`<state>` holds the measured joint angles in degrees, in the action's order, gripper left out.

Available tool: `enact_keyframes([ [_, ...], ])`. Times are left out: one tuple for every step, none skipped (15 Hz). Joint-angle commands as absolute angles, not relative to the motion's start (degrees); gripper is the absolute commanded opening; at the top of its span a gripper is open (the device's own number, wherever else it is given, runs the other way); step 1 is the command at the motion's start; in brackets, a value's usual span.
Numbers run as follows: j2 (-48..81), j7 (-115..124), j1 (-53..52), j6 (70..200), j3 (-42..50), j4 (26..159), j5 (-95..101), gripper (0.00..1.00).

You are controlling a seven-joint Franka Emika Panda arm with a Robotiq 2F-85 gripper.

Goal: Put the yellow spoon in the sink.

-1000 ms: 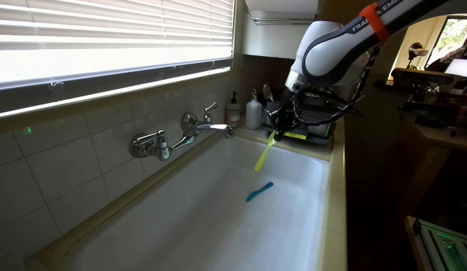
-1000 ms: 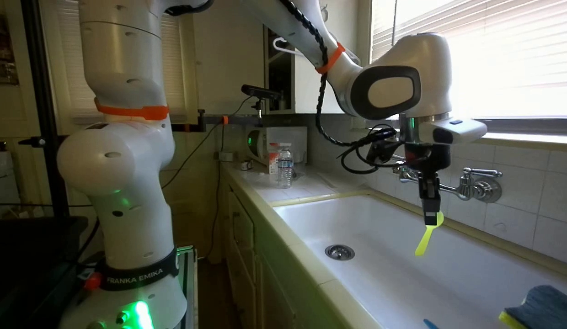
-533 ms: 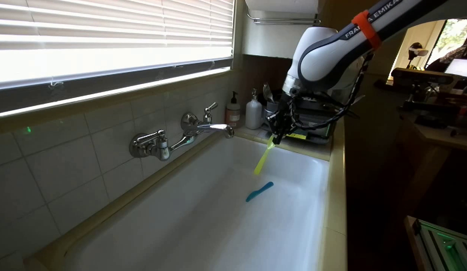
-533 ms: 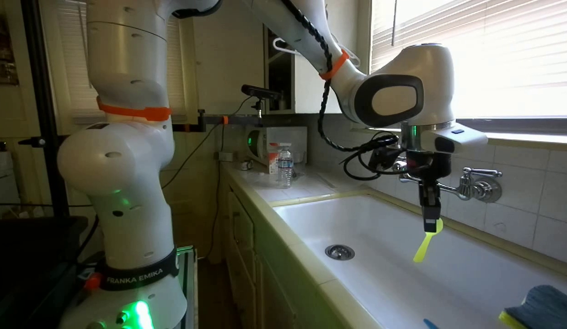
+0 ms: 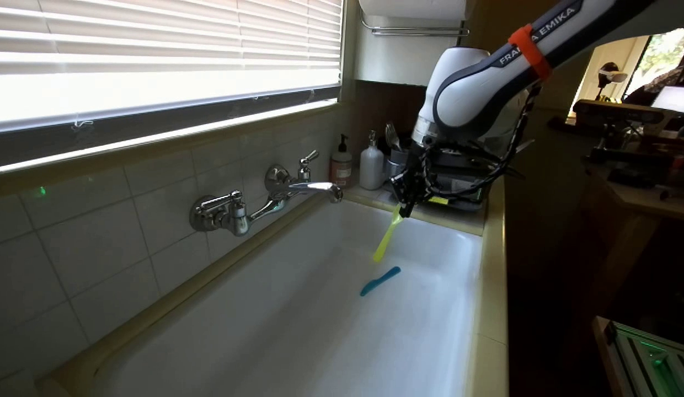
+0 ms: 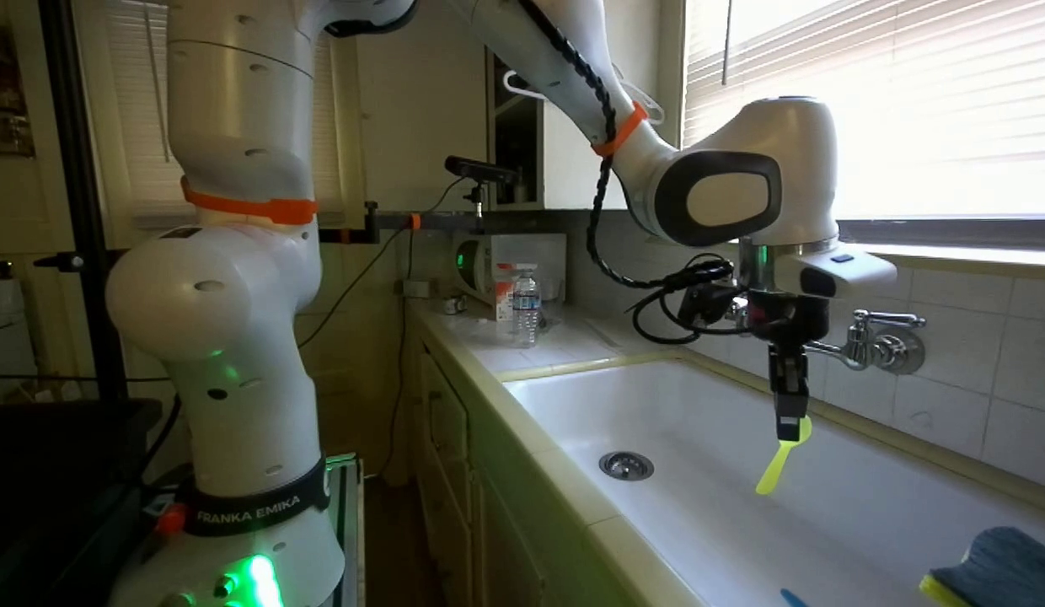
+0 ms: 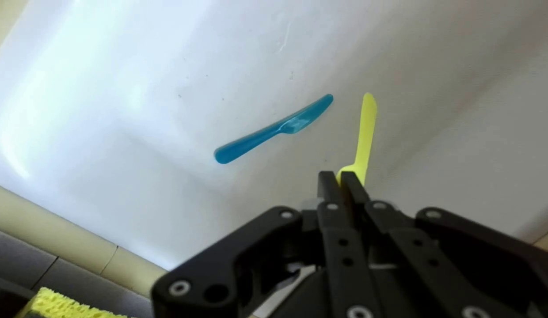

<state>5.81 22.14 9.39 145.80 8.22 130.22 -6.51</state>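
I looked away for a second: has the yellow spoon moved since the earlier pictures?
Yes, downward: in both exterior views the yellow spoon hangs lower than before, relative to the fixed tap.

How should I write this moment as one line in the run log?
gripper: closed, holding yellow spoon at bowl end | position: over sink, handle angled down | release: not yet | blue knife: lying in sink

The spoon [image 7: 366, 132] is yellow-green; the knife [image 7: 274, 129] blue; the sink [image 5: 298, 325] white; the claw [image 7: 337, 177] black.
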Motion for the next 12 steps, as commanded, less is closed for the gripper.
enact_keyframes([
  [12.03,20.52,8.85,148.11,7.90,127.49,-10.36,0.01],
  [13.54,20.21,8.94,148.81,7.70,126.78,-11.52,0.01],
  [15.17,19.04,9.20,149.88,7.21,125.99,-13.46,0.01],
  [16.60,18.44,9.41,151.03,6.86,125.34,-14.77,0.01],
  [18.16,17.47,9.72,151.80,6.40,124.45,-16.38,0.01],
  [19.60,16.43,10.08,152.73,5.92,123.67,-17.91,0.01],
  [21.11,15.84,10.33,153.32,5.64,122.78,-18.92,0.01],
  [22.51,15.02,10.70,153.54,5.23,121.92,-20.04,0.01],
  [23.88,14.31,11.02,153.60,4.95,121.04,-20.62,0.01],
  [25.32,13.98,11.26,153.86,4.84,120.15,-20.99,0.01],
  [26.53,13.69,11.53,153.89,4.74,119.28,-21.28,0.01],
  [27.74,13.62,11.68,154.03,4.83,118.45,-21.21,0.01],
])
